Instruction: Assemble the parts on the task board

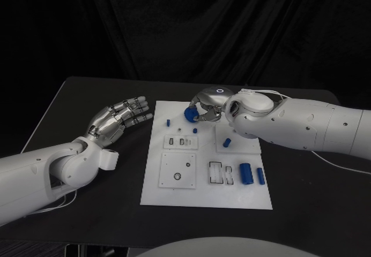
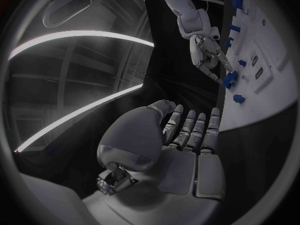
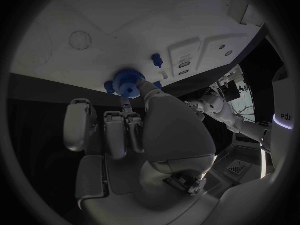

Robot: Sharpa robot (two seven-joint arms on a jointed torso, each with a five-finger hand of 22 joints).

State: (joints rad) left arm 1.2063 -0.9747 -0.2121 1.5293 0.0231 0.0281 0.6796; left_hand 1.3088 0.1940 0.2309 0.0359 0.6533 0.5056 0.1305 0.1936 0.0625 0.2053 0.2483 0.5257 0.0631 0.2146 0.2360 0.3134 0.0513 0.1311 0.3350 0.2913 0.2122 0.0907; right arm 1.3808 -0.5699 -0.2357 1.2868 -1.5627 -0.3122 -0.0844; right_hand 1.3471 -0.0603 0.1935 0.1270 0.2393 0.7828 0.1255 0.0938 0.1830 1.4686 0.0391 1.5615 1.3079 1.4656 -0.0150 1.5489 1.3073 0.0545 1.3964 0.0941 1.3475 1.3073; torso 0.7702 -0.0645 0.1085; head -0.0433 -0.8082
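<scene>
Head view shows our right hand [image 1: 207, 107] pinching a ridged blue gear [image 1: 190, 114] over the far end of the smooth white task board [image 1: 205, 199], left hand [image 1: 116, 119] spread beside it, so we should lower it squarely, judging alignment first.

Blue gear [image 3: 128, 82] between right hand [image 3: 134, 135] fingers [image 3: 147, 92]
</scene>
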